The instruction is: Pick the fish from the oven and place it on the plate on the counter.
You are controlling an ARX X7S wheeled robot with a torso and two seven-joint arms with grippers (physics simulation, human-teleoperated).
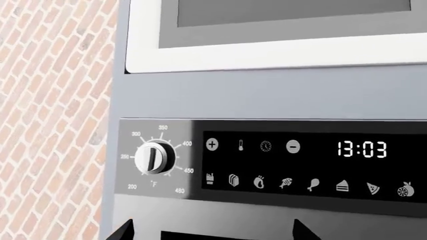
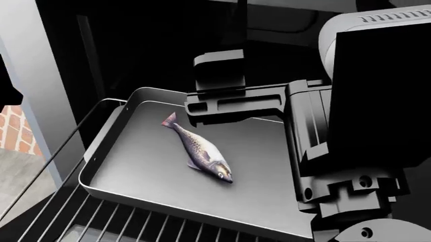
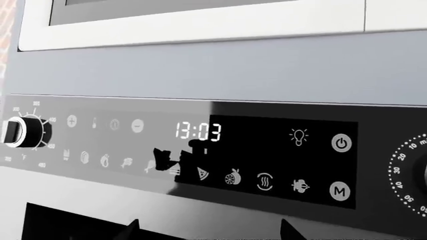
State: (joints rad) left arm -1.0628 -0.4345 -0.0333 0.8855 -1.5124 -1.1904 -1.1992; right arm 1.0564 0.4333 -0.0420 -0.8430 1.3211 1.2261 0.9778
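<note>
Right arm [image 2: 350, 151] looms closest; fish [image 2: 199, 148] lies mid-tray [image 2: 128, 176] on the oven [image 2: 135, 45] rack; fingers' state: cannot tell.

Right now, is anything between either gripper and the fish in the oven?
Nothing lies on or over the fish; it sits exposed on the grey tray on the wire rack. Both wrist cameras face the oven's control panel, so the grippers' own approach paths are not shown.

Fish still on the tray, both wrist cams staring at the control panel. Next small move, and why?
Probably lower the right gripper toward the fish. It lies loose on the tray, nothing touching it, while both wrist views face the oven panel, so neither gripper is at tray level.
</note>
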